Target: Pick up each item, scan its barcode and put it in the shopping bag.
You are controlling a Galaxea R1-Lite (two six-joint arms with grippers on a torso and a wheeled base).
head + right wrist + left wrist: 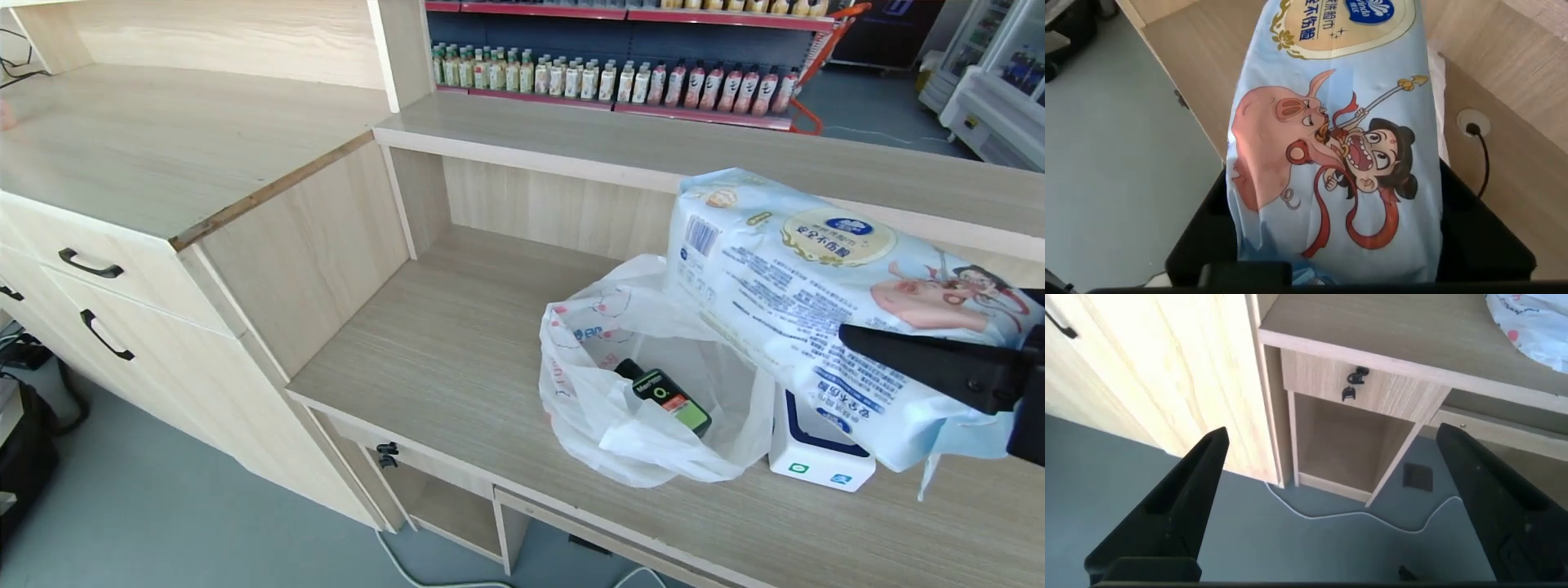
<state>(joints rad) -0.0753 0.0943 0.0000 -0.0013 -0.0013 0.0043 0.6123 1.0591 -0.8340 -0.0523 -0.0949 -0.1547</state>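
My right gripper is shut on a large light-blue pack of tissue paper with a cartoon print. It holds the pack in the air, tilted, above the white barcode scanner and the right rim of the shopping bag. The white plastic bag lies open on the lower counter with a dark green bottle inside it. My left gripper hangs open in front of the counter, over the grey floor, holding nothing.
The lower counter sits in a recess, with a wooden side wall on the left and a raised ledge behind. A cabinet with black-handled drawers stands at the left. A cable runs across the floor.
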